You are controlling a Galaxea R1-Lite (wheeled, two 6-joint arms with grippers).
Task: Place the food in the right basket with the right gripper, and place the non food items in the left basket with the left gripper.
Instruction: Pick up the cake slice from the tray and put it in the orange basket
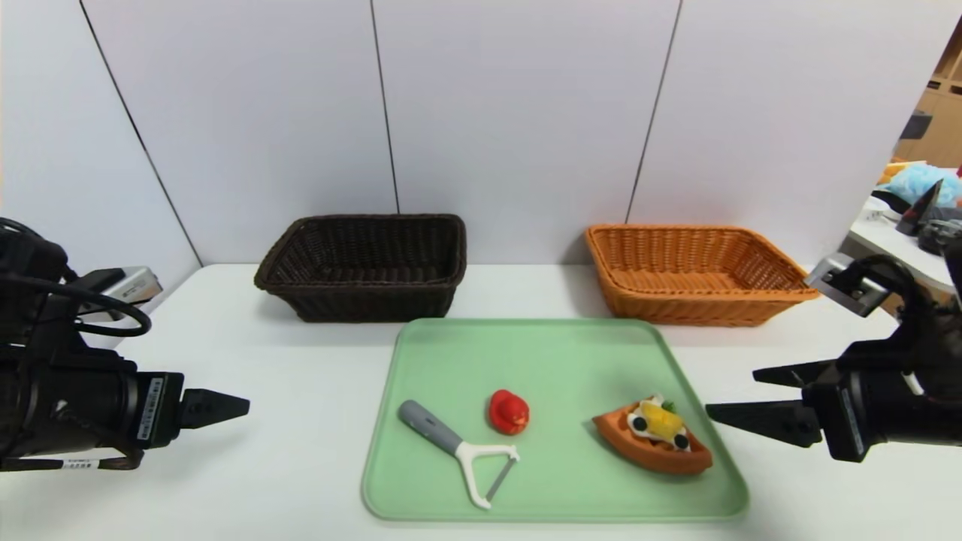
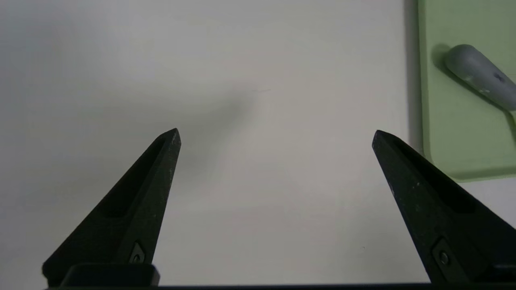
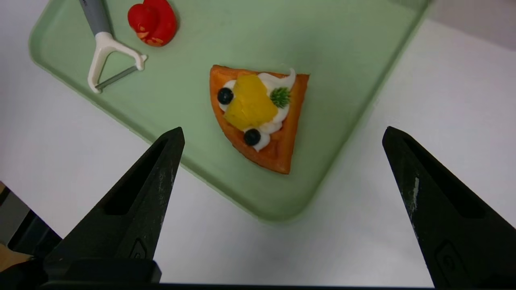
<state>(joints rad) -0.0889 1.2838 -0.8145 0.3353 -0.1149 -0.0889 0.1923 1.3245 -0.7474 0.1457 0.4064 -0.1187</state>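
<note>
White tabletop, pale panelled wall behind; green tray (image 1: 571,500) on the table. Clock bearings: head view, tray centre as hub, 12 pointing to the wall.

Positions: waffle wedge (image 1: 650,443) at 3 o'clock inside the tray, topping up. Peeler (image 1: 432,427) near 8, red toy (image 1: 509,412) near 9, closer in. Dark basket (image 1: 376,304) beyond the rim at 11; orange basket (image 1: 691,308) beyond it at 1. Nothing sorted so far.

Right gripper (image 1: 731,391): at 3 o'clock, just beside the tray edge, jaws wide apart, grasping nothing. Left gripper (image 2: 276,129): at 9, out over bare table, released and empty.

Handling, judged: wedge probably light, firm foam or plastic; base should bear a modest squeeze. Cream, fruit and berries stand proud and may be slippery or come loose. Take hold low on the brown sides, across the middle of the wedge; near the narrow point it could pivot. Peeler: likely light and stiff; grip across the grey handle, clear of the blade. Red toy: small, rounded, may roll or squirt out; centre jaws on its body, close gently.

Probable first step: right gripper to wedge.
</note>
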